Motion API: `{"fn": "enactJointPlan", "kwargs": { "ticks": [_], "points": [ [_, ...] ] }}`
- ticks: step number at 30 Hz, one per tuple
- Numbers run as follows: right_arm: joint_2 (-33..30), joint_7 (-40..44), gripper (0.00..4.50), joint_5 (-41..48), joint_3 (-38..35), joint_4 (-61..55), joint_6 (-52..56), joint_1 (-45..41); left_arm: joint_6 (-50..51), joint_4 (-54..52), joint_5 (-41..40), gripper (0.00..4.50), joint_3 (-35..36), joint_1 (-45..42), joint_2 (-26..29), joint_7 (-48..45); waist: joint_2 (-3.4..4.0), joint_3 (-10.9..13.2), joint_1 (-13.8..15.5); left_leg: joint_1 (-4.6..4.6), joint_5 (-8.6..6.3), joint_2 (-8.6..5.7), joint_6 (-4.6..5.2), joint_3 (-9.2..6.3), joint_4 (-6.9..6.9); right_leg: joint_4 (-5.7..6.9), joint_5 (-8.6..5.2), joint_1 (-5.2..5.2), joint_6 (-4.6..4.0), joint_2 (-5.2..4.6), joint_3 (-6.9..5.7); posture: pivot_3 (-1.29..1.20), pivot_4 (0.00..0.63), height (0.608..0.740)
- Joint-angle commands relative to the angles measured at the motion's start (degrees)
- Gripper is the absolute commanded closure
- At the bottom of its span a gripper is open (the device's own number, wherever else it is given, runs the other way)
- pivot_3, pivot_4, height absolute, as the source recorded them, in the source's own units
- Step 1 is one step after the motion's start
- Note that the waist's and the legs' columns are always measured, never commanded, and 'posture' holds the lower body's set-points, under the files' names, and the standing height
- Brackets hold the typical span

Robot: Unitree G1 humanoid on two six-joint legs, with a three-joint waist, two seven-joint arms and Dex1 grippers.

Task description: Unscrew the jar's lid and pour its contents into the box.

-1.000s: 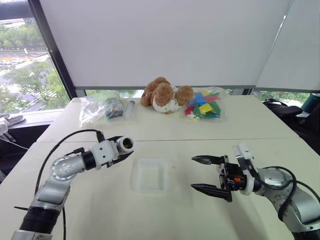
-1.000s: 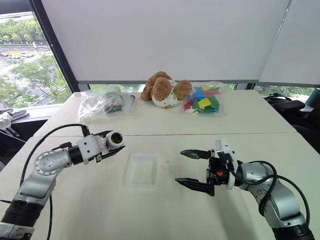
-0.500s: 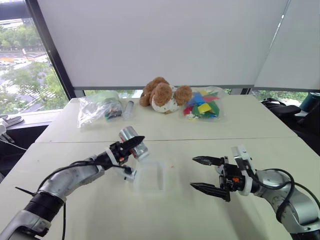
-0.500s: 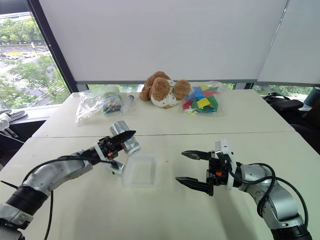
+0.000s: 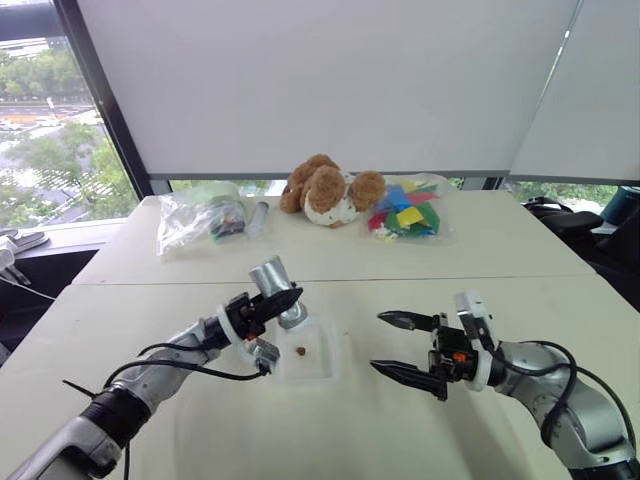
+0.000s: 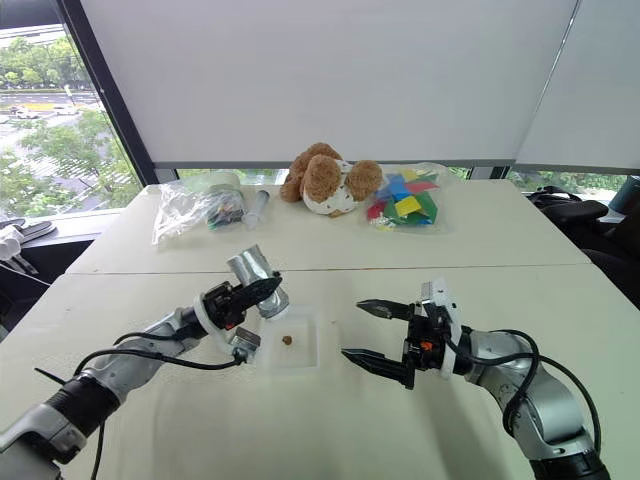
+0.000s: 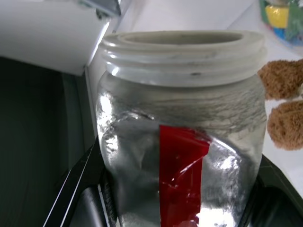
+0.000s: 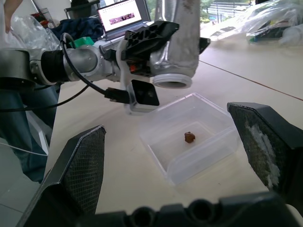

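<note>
One brown crumb [image 6: 286, 341] lies in the box [image 6: 306, 357]; my left gripper [image 6: 243, 297] grasps the upended jar [image 6: 256, 274] above it, while my right gripper [image 6: 367, 333] hangs released nearby.

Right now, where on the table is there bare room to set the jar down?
Bare tabletop lies in front of the box and between it and the open right gripper. The far edge is crowded: clear bags, teddy bear, bag of coloured pieces. The left gripper holds the jar over the box.
</note>
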Motion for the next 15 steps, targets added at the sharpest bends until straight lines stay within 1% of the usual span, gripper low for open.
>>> {"fn": "enactJointPlan", "kwargs": {
  "ticks": [1,4,7,8,10,11,13,14,15],
  "points": [
    [0.21,-0.29,0.03,0.72,-0.82,-2.16,-0.31,0.23,0.52,-0.56,-2.18,2.29,0.07,-1.1,1.14,-0.35,0.0,0.0,-0.11,0.0,0.0,0.0,0.0,-0.01,0.0,0.0,0.0,0.0,0.0,0.0,0.0,0.0,0.15,0.74],
    [0.3,-0.27,0.03,0.62,-0.82,-1.82,-0.52,0.21,0.67,-4.94,-1.71,2.29,0.12,0.38,3.18,-0.49,-0.01,0.0,-0.27,0.0,0.0,0.02,0.0,0.01,-0.04,0.01,0.0,-0.07,0.0,0.0,0.0,0.0,0.15,0.74],
    [0.49,-0.11,0.03,0.36,-0.6,-1.31,-0.88,-0.1,-0.49,-8.59,-5.13,2.29,1.58,1.77,3.84,-3.58,0.0,-0.01,-0.09,0.01,0.0,0.03,0.0,0.01,-0.04,0.03,0.0,-0.07,0.0,-0.01,0.01,0.0,0.15,0.74],
    [0.56,-0.07,0.03,0.31,-0.54,-1.19,-0.95,-0.21,-2.06,-9.62,-8.3,2.29,2.57,2.19,3.93,-5.3,-0.01,-0.01,-0.02,0.0,0.0,0.03,0.0,0.02,-0.03,0.03,0.0,-0.07,0.0,-0.02,0.01,0.0,0.15,0.74],
    [0.68,0.1,0.03,0.38,-0.51,-0.94,-1.03,-0.36,-8.53,-12.41,-19.78,2.29,5.27,3.68,4.78,-10.17,-0.02,-0.01,-0.01,-0.01,0.0,0.06,0.0,-0.01,0.01,0.03,0.0,-0.06,0.0,-0.02,0.01,0.0,0.15,0.74],
    [0.72,0.24,0.03,0.51,-0.54,-0.83,-0.99,-0.4,-10.98,-14.05,-24.22,2.29,6.63,4.7,5.69,-12.16,-0.02,-0.01,-0.04,-0.02,0.0,0.1,0.0,0.0,0.01,0.03,0.0,-0.06,-0.01,-0.04,0.01,0.0,0.15,0.74],
    [0.73,0.61,0.03,0.65,-0.62,-0.52,-1.05,-0.4,-13.9,-16.06,-29.55,2.29,8.66,6.13,6.69,-15.33,-0.01,-0.01,-0.04,-0.02,0.0,0.13,0.0,-0.03,0.0,0.02,0.01,-0.08,-0.01,-0.08,0.03,0.0,0.15,0.74],
    [0.95,0.65,0.03,1.15,-0.86,-0.44,-0.9,-0.51,-15.89,-16.6,-35.67,2.29,10.64,7.41,7.25,-18.63,-0.01,-0.01,-0.06,-0.01,0.0,0.13,-0.01,-0.03,0.0,0.02,0.01,-0.09,-0.02,-0.08,0.03,0.0,0.15,0.74],
    [1.19,0.88,0.03,1.59,-1.06,-0.28,-0.95,-0.76,-16.62,-16.5,-45.67,2.29,12.68,9.03,7.16,-25.64,0.01,-0.02,-0.17,-0.01,0.0,0.13,-0.01,-0.03,0.0,0.02,0.01,-0.09,-0.02,-0.08,0.03,0.0,0.15,0.74]
  ]
}}
